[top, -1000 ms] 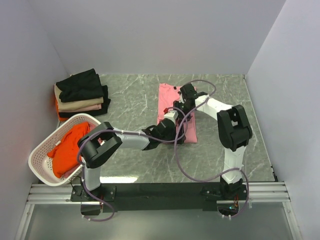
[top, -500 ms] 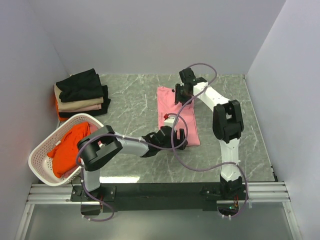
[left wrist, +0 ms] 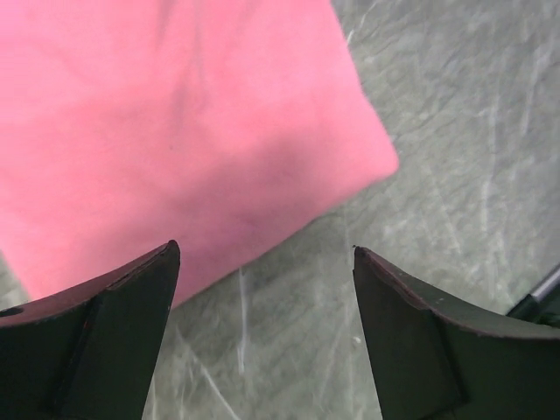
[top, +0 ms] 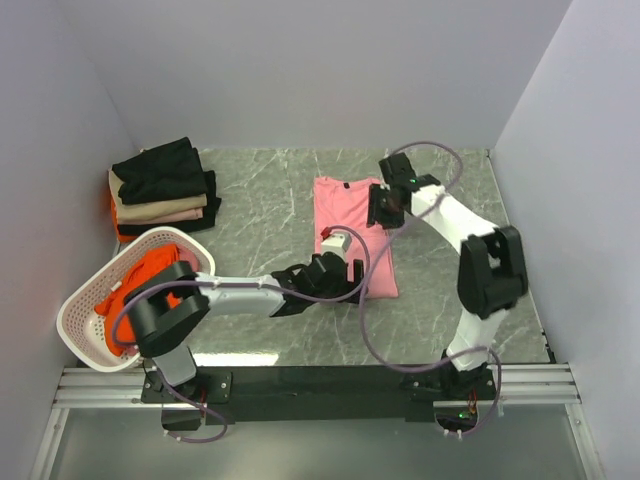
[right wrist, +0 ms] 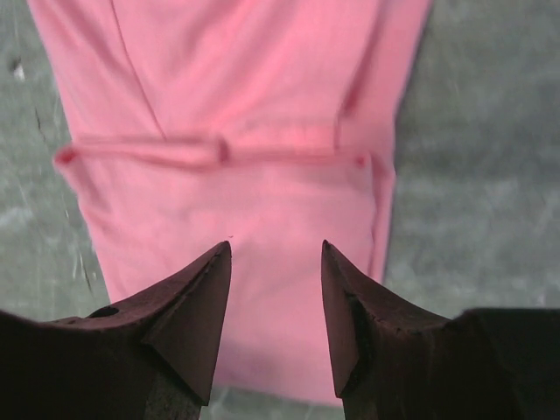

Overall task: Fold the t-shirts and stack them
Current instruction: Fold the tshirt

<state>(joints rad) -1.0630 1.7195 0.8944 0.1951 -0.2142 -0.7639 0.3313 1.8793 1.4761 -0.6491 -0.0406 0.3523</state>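
A light pink t-shirt (top: 345, 205) lies on the marble table as a long strip with its sleeves folded in. My left gripper (top: 354, 276) hovers open at the shirt's near end. In the left wrist view the pink cloth (left wrist: 175, 131) fills the upper left, and the left gripper (left wrist: 262, 254) has bare table just off the shirt's corner between its fingertips. My right gripper (top: 384, 207) is open at the shirt's far right edge. In the right wrist view the right gripper (right wrist: 276, 245) is above the pink shirt (right wrist: 236, 87) and holds nothing.
A stack of folded shirts (top: 163, 185), black on top with beige and pink under it, sits at the back left. A white perforated basket (top: 80, 310) at the front left holds an orange-red shirt (top: 135, 300). Walls close in the table on three sides.
My right gripper has shifted a little back and to the right over the shirt and is now at its far right edge. My left gripper has slid toward the shirt's near end. The shirt lies more uncovered.
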